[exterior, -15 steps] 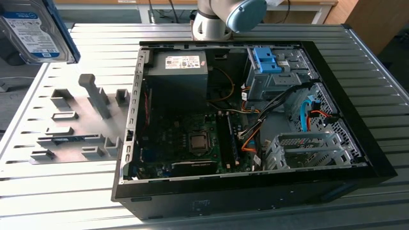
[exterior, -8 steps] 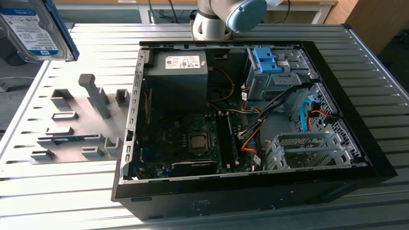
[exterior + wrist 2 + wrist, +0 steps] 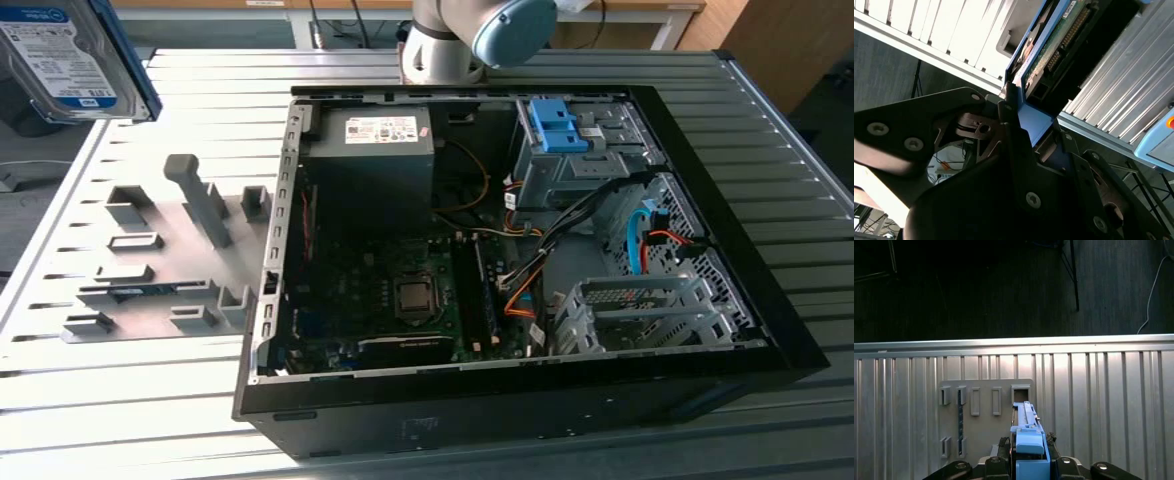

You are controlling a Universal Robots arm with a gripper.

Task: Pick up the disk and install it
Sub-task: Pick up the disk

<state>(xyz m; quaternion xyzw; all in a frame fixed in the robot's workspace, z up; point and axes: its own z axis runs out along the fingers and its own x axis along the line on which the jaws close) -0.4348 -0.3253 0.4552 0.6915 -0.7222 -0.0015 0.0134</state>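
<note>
Gripper: the gripper (image 3: 1034,125) is clamped on the blue frame of the disk (image 3: 1056,42), with a finger pressed against each side, as seen in the second wrist view.
Disk position: the disk is held in the air, clear of the tabletop (image 3: 160,400). In the exterior view it is seen at 10 o'clock from the open computer case (image 3: 467,425), label side shown.
Handling: the disk is judged stiff, dense and rather heavy for its bulk. Its metal faces are likely slippery, and the exposed circuit board is judged fragile, so knocks are to be avoided.
Hold: the frame's edges are judged the safest place to grip, with board and connector left untouched.
Below: a grey fixture plate (image 3: 986,415) with slots is seen on the tabletop in the first wrist view.
Case interior: a grey power-supply box (image 3: 380,140) is seen at 11 o'clock and a blue bracket (image 3: 561,125) at 1 o'clock.
Task state: the pick-up is judged done; the disk is not yet installed.
</note>
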